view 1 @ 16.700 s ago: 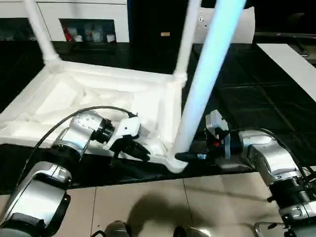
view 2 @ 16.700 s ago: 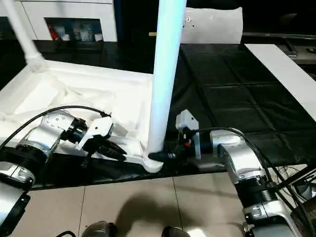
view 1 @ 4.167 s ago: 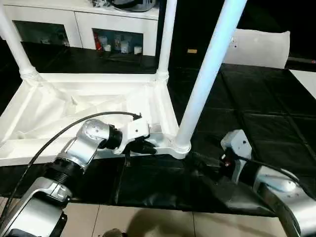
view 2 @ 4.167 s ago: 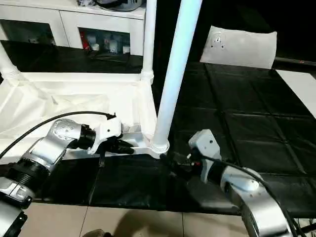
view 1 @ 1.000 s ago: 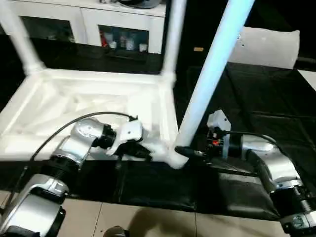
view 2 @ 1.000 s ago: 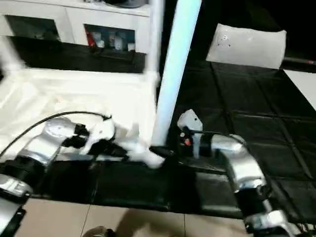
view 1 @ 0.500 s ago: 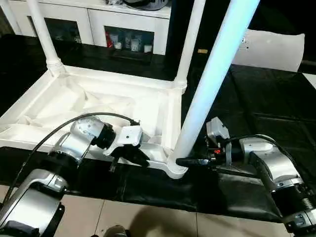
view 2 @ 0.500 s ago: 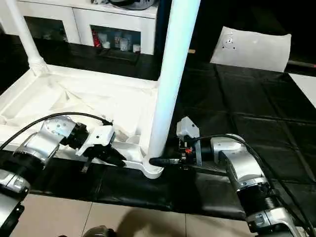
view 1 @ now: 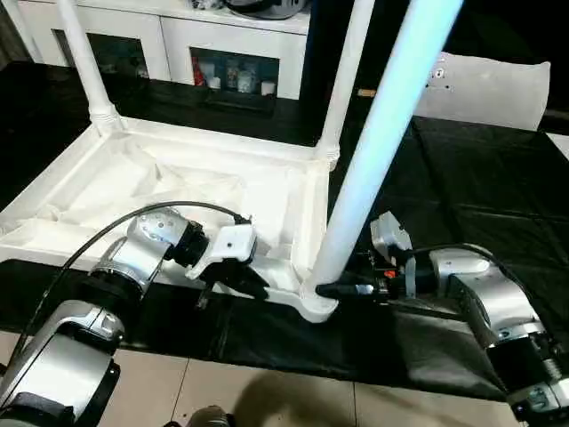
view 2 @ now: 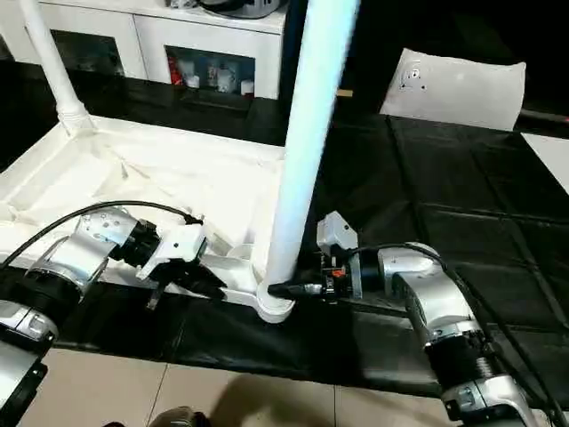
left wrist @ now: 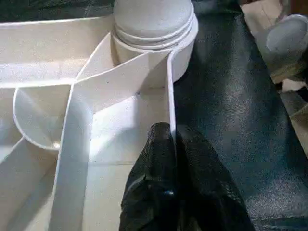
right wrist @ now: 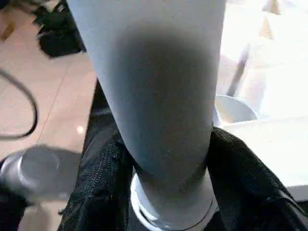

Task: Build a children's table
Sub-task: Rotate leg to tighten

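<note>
Seating the near-corner long white tube leg [view 1: 373, 151] in the upturned white ribbed plastic tabletop [view 1: 178, 191] on black matting: right gripper [view 1: 342, 289] jaws grasping its base, left gripper [left wrist: 166, 159] clenched on the rim; next, press home.

White tabletop [view 1: 178, 191] and white legs [view 1: 378, 142] on a black mat [view 1: 471, 196]; black gripper [left wrist: 166, 187] fingers, silver forearms.

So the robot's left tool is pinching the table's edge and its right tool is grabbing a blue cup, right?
Not a cup. In the right wrist view the right tool grips the near leg; the left tool does pinch the tabletop edge.
</note>
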Available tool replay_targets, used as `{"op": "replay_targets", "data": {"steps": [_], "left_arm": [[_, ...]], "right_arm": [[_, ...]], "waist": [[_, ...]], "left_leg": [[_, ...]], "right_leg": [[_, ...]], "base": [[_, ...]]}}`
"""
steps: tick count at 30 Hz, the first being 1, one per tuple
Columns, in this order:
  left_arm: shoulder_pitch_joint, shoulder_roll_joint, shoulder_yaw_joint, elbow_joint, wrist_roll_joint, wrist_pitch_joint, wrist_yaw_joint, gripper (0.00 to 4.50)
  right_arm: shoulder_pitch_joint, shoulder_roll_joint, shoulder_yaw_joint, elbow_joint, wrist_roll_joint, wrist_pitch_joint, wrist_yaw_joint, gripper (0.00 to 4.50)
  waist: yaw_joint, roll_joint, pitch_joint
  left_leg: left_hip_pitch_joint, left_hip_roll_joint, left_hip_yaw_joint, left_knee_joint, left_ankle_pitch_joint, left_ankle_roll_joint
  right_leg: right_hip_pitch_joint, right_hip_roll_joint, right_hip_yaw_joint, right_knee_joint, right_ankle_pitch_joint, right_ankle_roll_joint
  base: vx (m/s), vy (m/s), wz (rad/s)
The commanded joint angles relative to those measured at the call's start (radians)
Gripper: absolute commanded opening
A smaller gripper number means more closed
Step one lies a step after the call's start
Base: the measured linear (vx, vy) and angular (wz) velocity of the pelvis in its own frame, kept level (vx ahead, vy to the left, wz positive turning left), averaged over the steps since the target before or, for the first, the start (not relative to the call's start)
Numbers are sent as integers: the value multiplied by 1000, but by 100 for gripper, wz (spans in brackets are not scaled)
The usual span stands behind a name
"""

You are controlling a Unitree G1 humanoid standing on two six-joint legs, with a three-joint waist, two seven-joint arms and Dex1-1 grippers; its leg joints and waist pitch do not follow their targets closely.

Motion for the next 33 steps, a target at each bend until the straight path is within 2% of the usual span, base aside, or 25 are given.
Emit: {"op": "replay_targets", "data": {"steps": [1, 2, 3, 4, 5, 6, 7, 8, 9, 11, 12, 14, 16, 17, 18, 20, 21, 22, 23, 24, 27, 28, 31, 33], "left_arm": [[-25, -53, 6, 3, 25, 67, 124, 0], [-26, -60, 12, 5, 24, 83, 141, 0], [-29, -70, 19, 6, 22, 104, 164, 0], [-34, -116, 44, 4, 9, 173, 247, 0], [-34, -116, 44, 4, 9, 173, 247, 0], [-36, -161, 61, -7, 5, 236, 327, 0], [-36, -173, 66, -10, 4, 252, 350, 0], [-38, -210, 80, -19, 5, 302, 419, 0], [-39, -222, 85, -21, 5, 319, 441, 0], [-43, -247, 99, -25, 3, 345, 484, 0], [-52, -293, 125, -34, 0, 395, 566, 0], [-60, -314, 131, -36, 9, 401, 609, 0], [-60, -319, 132, -42, 12, 408, 616, 0], [-57, -319, 126, -53, 21, 411, 618, 0], [-49, -310, 108, -70, 41, 404, 608, 0], [-42, -301, 99, -78, 51, 401, 599, 0], [-37, -289, 93, -83, 57, 397, 588, 0], [-28, -276, 89, -94, 65, 399, 577, 0], [-25, -268, 87, -97, 67, 397, 569, 0], [-20, -249, 84, -100, 69, 394, 555, 0], [-10, -205, 77, -101, 69, 367, 511, 0], [-8, -195, 77, -102, 71, 360, 498, 0], [3, -160, 72, -99, 66, 302, 427, 0], [14, -133, 60, -100, 53, 246, 348, 0]], "right_arm": [[13, 52, 3, -6, -18, 36, -135, 191], [13, 62, 1, -4, -27, 37, -161, 191], [14, 75, -1, -2, -39, 37, -196, 190], [10, 136, -14, 8, -71, 67, -326, 190], [10, 136, -14, 8, -71, 67, -326, 190], [1, 207, -39, 14, -78, 111, -447, 190], [-2, 227, -46, 14, -79, 120, -477, 190], [-14, 286, -64, 16, -86, 150, -575, 190], [-20, 305, -69, 18, -91, 161, -608, 190], [-33, 337, -77, 30, -105, 171, -675, 190], [-64, 401, -97, 60, -125, 192, -799, 190], [-85, 441, -116, 78, -118, 198, -857, 190], [-87, 451, -118, 76, -115, 190, -859, 190], [-86, 458, -116, 70, -117, 172, -851, 190], [-82, 463, -114, 59, -121, 135, -836, 246], [-76, 461, -119, 50, -118, 133, -828, 260], [-71, 455, -123, 42, -115, 128, -818, 262], [-65, 448, -129, 33, -116, 127, -816, 270], [-62, 442, -131, 30, -118, 124, -813, 282], [-52, 420, -136, 18, -116, 113, -798, 304], [-22, 357, -141, -15, -107, 86, -735, 314], [-13, 338, -140, -23, -105, 74, -711, 339], [17, 257, -143, -38, -102, 29, -616, 359], [38, 179, -152, -47, -91, -21, -503, 369]], "waist": [[-11, 7, -47], [-15, 6, -42], [-23, 4, -41], [-27, 3, -41], [-27, 3, -41], [-35, 6, -40], [-39, 11, -39], [-50, 7, -39], [-59, 4, -41], [-66, 5, -42], [-77, 9, -45], [-80, 6, -48], [-76, 6, -48], [-76, 6, -48], [-73, 6, -52], [-71, 6, -57], [-69, 12, -58], [-68, 9, -59], [-67, 13, -58], [-69, 12, -57], [-66, 11, -57], [-65, 13, -57], [-63, 7, -55], [-61, 7, -53]], "left_leg": [[38, 68, -20, -84, -285, -20], [40, 66, -23, -86, -324, -38], [42, 65, -29, -87, -364, -54], [39, 65, -31, -89, -362, -58], [39, 65, -31, -89, -362, -58], [39, 65, -35, -93, -378, -72], [38, 63, -37, -94, -387, -77], [36, 62, -38, -97, -400, -83], [34, 59, -41, -97, -402, -85], [30, 57, -41, -96, -395, -75], [27, 57, -37, -96, -363, -68], [26, 55, -34, -93, -331, -56], [24, 52, -26, -87, -285, -21], [24, 52, -26, -87, -285, -21], [21, 54, -25, -86, -232, -1], [20, 54, -22, -82, -162, 23], [20, 54, -21, -81, -141, 30], [21, 54, -18, -79, -107, 52], [21, 53, -18, -79, -105, 56], [21, 54, -17, -80, -110, 59], [24, 56, -16, -80, -133, 58], [26, 58, -15, -79, -134, 58], [23, 57, -13, -79, -132, 66], [24, 58, -13, -79, -158, 65]], "right_leg": [[10, -94, 46, -85, -210, -233], [5, -97, 48, -93, -286, -218], [3, -101, 49, -103, -386, -188], [5, -101, 49, -103, -397, -179], [5, -101, 49, -103, -397, -179], [-1, -99, 48, -104, -418, -168], [-3, -98, 47, -103, -420, -167], [-4, -95, 46, -103, -414, -164], [-3, -95, 44, -101, -403, -165], [0, -96, 43, -104, -389, -162], [0, -93, 45, -99, -322, -175], [0, -93, 46, -99, -271, -183], [5, -93, 49, -101, -215, -179], [5, -93, 49, -101, -215, -179], [12, -90, 47, -95, -148, -183], [18, -87, 45, -85, -39, -196], [19, -87, 45, -81, -4, -203], [21, -85, 44, -77, 64, -220], [20, -85, 44, -77, 71, -224], [22, -85, 43, -76, 73, -232], [25, -86, 43, -80, 50, -234], [23, -83, 43, -78, 60, -236], [25, -85, 44, -79, 70, -238], [24, -87, 44, -84, 24, -238]], "base": [[0, 0, 0], [0, 0, 0], [0, 0, 0], [0, 0, 0], [0, 0, 0], [0, 0, 0], [0, 0, 0], [0, 0, 0], [0, 0, 0], [0, 0, 0], [0, 0, 0], [0, 0, 0], [0, 0, 0], [0, 0, 0], [0, 0, 0], [0, 0, 0], [0, 0, 0], [0, 0, 0], [0, 0, 0], [0, 0, 0], [0, 0, 0], [0, 0, 0], [0, 0, 0], [0, 0, 0]]}}
